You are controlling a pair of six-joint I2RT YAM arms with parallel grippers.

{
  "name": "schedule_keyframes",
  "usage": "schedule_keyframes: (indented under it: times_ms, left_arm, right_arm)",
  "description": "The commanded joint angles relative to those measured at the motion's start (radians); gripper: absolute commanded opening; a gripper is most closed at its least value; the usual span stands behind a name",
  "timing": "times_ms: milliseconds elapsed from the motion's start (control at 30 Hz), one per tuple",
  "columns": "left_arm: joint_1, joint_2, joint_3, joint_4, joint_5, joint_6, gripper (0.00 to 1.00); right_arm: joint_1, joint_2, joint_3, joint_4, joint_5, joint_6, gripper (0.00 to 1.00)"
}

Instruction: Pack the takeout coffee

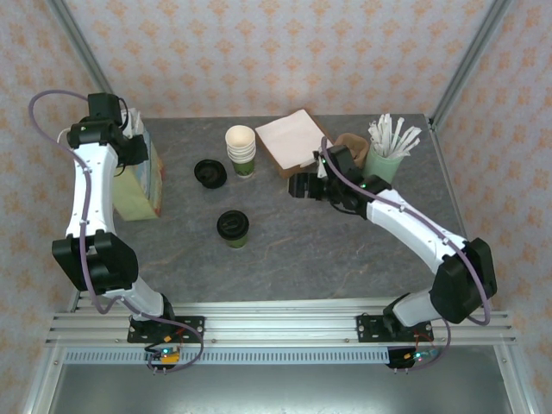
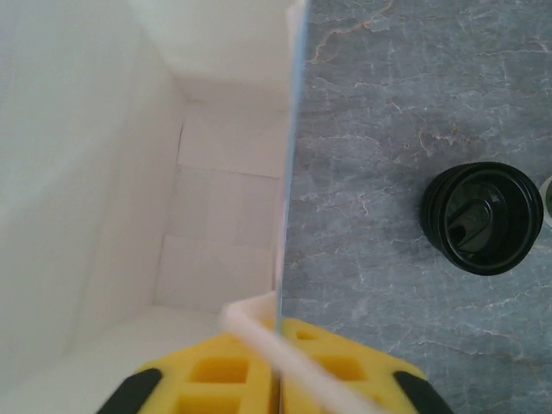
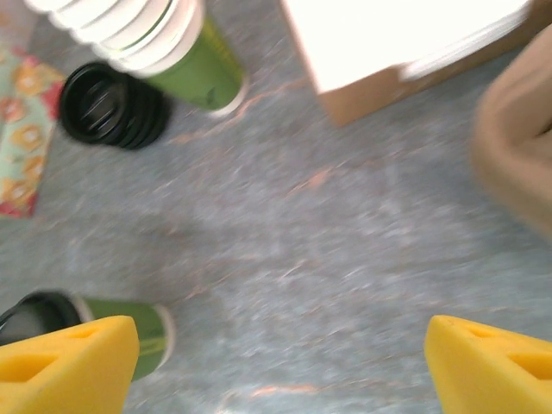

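1. The left gripper [image 2: 278, 349] has its jaws pressed together, pinching the rim of the tall pale paper bag [image 1: 142, 185].
2. The small cream-and-green paper cup with black lid [image 1: 233, 228] stands on the grey desk [image 1: 345, 250] right of the bag, not yet packed.
3. The right gripper [image 3: 280, 354], farther right of the bag, has its jaws spread and empty; grasping and bagging remain.

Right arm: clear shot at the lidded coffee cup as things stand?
Likely yes. The right gripper is open, and only bare table lies between it and the lidded cup.
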Motion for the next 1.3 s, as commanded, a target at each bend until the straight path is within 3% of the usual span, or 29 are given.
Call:
schedule_keyframes:
  times_ms: [0, 200, 400, 533, 633, 867, 1067, 1267]
  left_arm:
    - [0.011, -0.064, 0.043, -0.021, -0.003, -0.021, 0.02]
    - [-0.054, -0.22, 0.094, -0.015, -0.064, -0.048, 0.0]
    - [-0.223, -0.394, 0.144, 0.042, -0.067, -0.09, 0.0]
    - [-0.384, -0.44, 0.177, 0.085, -0.043, -0.132, 0.0]
    - [-0.555, -0.417, 0.207, 0.089, -0.059, -0.146, 0.0]
    - [-1.023, -0.247, 0.301, 0.017, -0.307, -0.1, 0.0]
    - [-1.195, -0.108, 0.314, -0.052, -0.386, -0.125, 0.0]
    - [-1.265, 0.028, 0.336, -0.137, -0.403, -0.167, 0.0]
  right_arm:
    - [-0.034, -0.014, 0.049, -0.084, 0.16, -0.082, 0.87]
    - [-0.062, -0.021, 0.062, -0.11, 0.213, -0.092, 0.87]
    - [-0.084, -0.036, 0.075, -0.145, 0.253, -0.106, 0.87]
    - [-0.108, -0.049, 0.089, -0.169, 0.258, -0.11, 0.87]
    - [-0.135, -0.059, 0.101, -0.189, 0.262, -0.105, 0.87]
    - [-0.188, -0.112, 0.104, -0.235, 0.264, -0.07, 0.87]
    - [-0.244, -0.174, 0.093, -0.286, 0.289, -0.042, 0.87]
    - [-0.27, -0.237, 0.062, -0.286, 0.319, -0.05, 0.88]
